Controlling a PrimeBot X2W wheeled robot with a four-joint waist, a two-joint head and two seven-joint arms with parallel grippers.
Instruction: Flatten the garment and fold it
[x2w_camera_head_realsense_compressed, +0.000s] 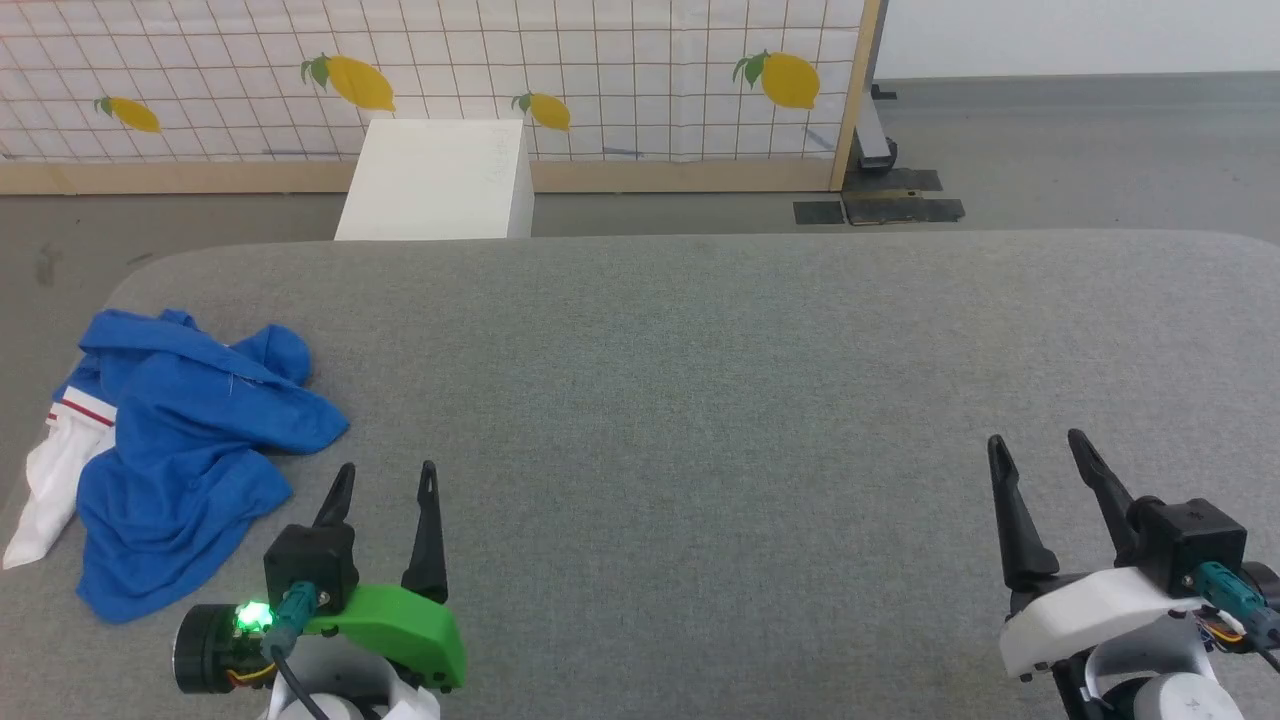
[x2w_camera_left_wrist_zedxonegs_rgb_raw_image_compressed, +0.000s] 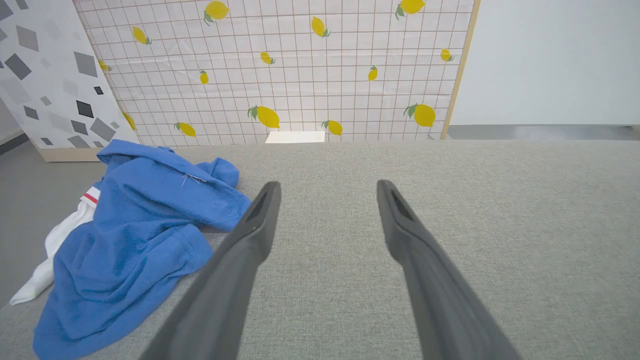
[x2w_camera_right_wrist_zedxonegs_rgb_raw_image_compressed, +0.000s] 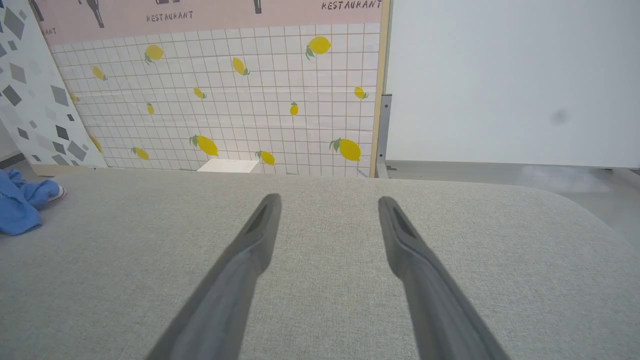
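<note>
Garment (x2w_camera_head_realsense_compressed: 190, 450) lies crumpled on the counter (x2w_camera_head_realsense_compressed: 700, 380), just left of your left gripper (x2w_camera_head_realsense_compressed: 388, 467) — jaws spread, empty. Right gripper (x2w_camera_head_realsense_compressed: 1035, 437), equally wide and empty, sits well apart — lead with the left.

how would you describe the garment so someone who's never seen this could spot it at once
Start at the wide grey fabric-covered table and follow it to its left end, just left of the left claw. There lies the crumpled royal-blue jersey with a white sleeve and red stripe trim. It is the one soft blue heap there, unlike the hard white box beyond the table.
</note>
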